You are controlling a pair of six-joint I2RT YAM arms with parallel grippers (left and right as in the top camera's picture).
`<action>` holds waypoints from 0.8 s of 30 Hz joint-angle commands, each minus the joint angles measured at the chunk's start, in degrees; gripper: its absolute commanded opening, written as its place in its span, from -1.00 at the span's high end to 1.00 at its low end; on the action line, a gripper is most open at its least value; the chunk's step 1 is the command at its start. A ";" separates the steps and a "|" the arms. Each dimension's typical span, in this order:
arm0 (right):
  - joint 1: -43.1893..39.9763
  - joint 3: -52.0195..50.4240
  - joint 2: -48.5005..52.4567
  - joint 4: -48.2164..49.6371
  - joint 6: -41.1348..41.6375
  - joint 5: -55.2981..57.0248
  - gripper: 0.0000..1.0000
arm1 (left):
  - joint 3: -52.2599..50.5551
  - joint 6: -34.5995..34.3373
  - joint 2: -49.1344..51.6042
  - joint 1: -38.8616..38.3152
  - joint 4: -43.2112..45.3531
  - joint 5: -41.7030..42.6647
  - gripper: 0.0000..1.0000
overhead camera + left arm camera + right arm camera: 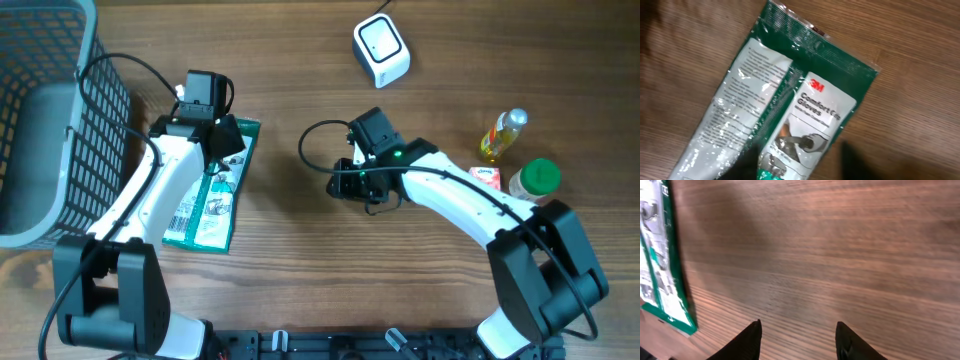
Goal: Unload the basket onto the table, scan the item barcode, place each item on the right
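Above the table (840,255) — right fingers (751,342) apart

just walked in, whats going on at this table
The left gripper is down over a green 3M glove pack lying flat on the wooden table; whether it grips the pack is unclear. The right gripper hangs open over bare wood, holding nothing. The white scanner sits apart, untouched.

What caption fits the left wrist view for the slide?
Left wrist camera: green 3M glove packet lying diagonally, printed side up, on the wooden table.
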 commanded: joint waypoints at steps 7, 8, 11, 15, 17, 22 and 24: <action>0.31 -1.88 0.72 1.77 3.45 6.36 0.01 | 0.33 1.42 5.66 5.88 -0.35 -5.81 0.92; 0.28 -1.97 0.72 1.79 3.78 6.51 0.01 | 0.33 1.42 6.19 6.43 -0.66 -5.75 0.92; 0.31 -2.14 0.72 2.21 3.91 6.73 0.01 | 0.33 -1.73 7.48 7.06 -3.37 -4.74 0.92; 0.31 -2.16 0.72 2.16 3.93 6.73 0.01 | -0.20 -6.34 9.77 6.32 -6.08 -4.04 0.92; 0.31 -2.19 0.72 1.92 3.91 6.75 0.02 | -1.03 -6.32 11.02 5.86 -5.51 -2.73 0.92; 0.31 -2.21 0.72 1.09 3.93 6.69 0.10 | -2.93 -6.32 13.86 4.55 -5.01 5.18 0.92; 0.24 -2.21 0.72 0.59 3.89 6.67 0.10 | -3.56 -6.27 14.51 3.78 -4.81 9.27 0.92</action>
